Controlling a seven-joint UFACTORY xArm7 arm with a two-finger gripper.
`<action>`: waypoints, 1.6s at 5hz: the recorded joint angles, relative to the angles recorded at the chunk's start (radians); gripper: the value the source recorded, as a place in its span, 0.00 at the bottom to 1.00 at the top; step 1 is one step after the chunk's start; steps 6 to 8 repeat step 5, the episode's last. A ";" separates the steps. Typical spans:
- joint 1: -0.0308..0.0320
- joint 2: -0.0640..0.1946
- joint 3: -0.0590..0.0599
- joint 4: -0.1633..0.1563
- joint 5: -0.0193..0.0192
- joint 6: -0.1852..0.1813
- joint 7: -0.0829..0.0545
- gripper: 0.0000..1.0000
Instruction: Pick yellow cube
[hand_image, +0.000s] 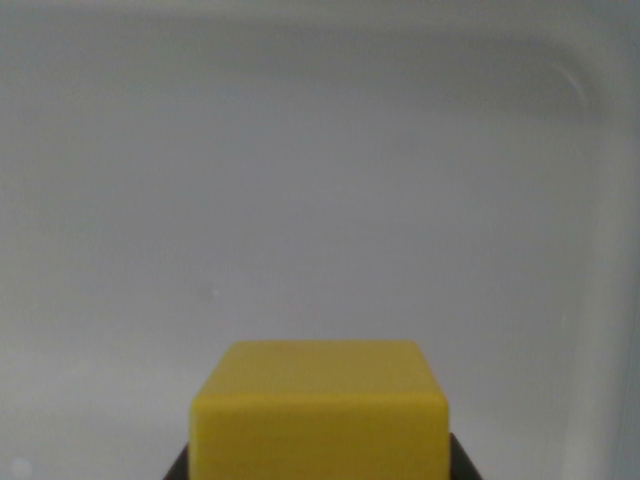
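Observation:
The yellow cube fills the bottom centre of the wrist view, very close to the camera, with its top face and front face showing. Dark parts of my gripper show at the cube's lower left and lower right corners, pressed against its two sides. The jaws are shut on the cube. Most of each finger is hidden behind the cube or cut off by the picture's bottom edge.
Behind the cube lies a plain white tray-like surface. Its raised rim runs along the top and curves down the wrist view's right side.

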 joint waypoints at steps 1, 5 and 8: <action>0.0003 -0.009 0.000 0.011 -0.0014 0.020 0.001 1.00; 0.0006 -0.017 -0.001 0.022 -0.0027 0.039 0.002 1.00; 0.0006 -0.017 -0.001 0.022 -0.0027 0.039 0.002 1.00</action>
